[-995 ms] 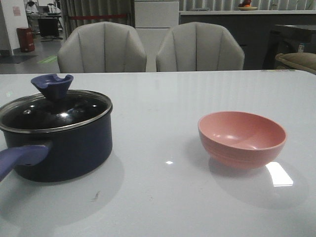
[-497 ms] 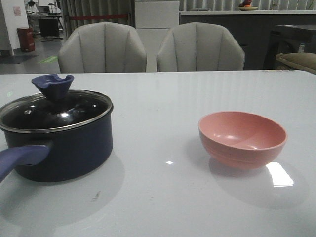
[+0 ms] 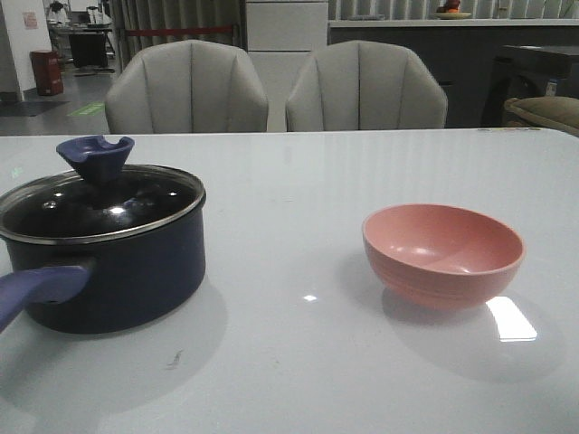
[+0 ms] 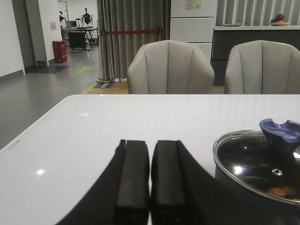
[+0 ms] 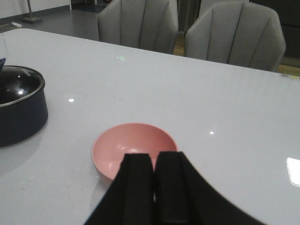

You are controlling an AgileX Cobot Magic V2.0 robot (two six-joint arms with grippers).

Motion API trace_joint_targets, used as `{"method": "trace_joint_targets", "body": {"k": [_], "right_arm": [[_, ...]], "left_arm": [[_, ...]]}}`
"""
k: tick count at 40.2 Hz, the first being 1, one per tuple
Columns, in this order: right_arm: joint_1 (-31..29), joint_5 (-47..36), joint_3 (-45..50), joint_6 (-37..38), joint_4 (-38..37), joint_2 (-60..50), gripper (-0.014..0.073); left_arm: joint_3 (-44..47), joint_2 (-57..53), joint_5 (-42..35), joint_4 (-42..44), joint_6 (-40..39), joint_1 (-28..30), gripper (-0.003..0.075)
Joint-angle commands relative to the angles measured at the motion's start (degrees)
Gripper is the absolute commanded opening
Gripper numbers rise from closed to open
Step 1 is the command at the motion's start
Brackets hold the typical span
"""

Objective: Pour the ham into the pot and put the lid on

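The dark navy pot [image 3: 127,280] stands on the left of the white table, its blue-purple handle [image 3: 36,291] pointing toward the near edge. The glass lid [image 3: 99,206] sits on the pot, with its notched knob [image 3: 95,155] upright. In the left wrist view, small orange bits of ham [image 4: 280,191] show through the lid [image 4: 248,159]. My left gripper [image 4: 150,143] is shut and empty, beside the pot and apart from it. My right gripper [image 5: 154,154] is also shut and empty, just short of the pink bowl [image 5: 131,143]. Neither gripper shows in the front view.
The salmon-pink bowl [image 3: 443,253] rests upright on the right of the table, with nothing in it. Two grey chairs [image 3: 185,86] [image 3: 366,86] stand behind the table's far edge [image 3: 289,133].
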Motion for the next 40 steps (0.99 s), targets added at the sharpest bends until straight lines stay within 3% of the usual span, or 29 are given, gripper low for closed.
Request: {"method": "trace_joint_targets", "body": {"k": [1,40], "right_arm": [[0.1,-4.6,-1.4,-0.3,0.4,0.4,0.0150],[0.0,-5.6,-1.1,-0.3,-0.7,0.4,0.0150]], "left_arm": [[1.1,-1.1,-4.9,0.0,0.0,0.0,0.0113],[1.1,-1.1,-4.9,0.0,0.0,0.0,0.0113]]}}
